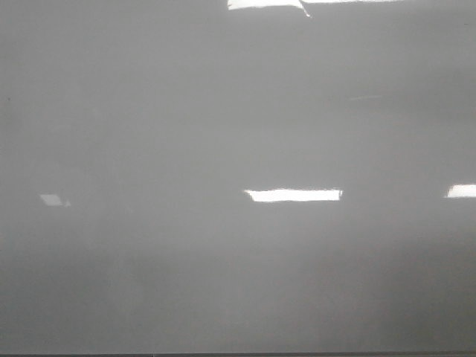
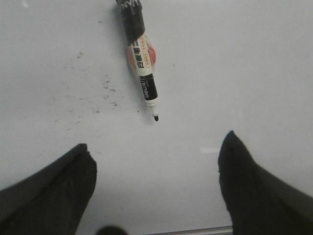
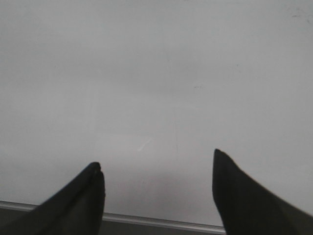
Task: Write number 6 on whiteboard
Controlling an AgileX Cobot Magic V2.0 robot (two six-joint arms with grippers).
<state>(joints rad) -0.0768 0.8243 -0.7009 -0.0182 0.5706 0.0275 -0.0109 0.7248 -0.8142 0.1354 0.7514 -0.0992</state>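
Two pincers, both spread wide and empty. My left gripper (image 2: 156, 161) hovers over the whiteboard (image 2: 254, 68), and the marker (image 2: 141, 54) lies flat on it just ahead of my fingertips, uncapped, its black tip pointing back toward the gap between my jaws. Its long axis runs nearly straight away from me, slightly slanted. My right gripper (image 3: 156, 171) sees only bare board, so I judge the left arm nearer. No number 6 is written yet.
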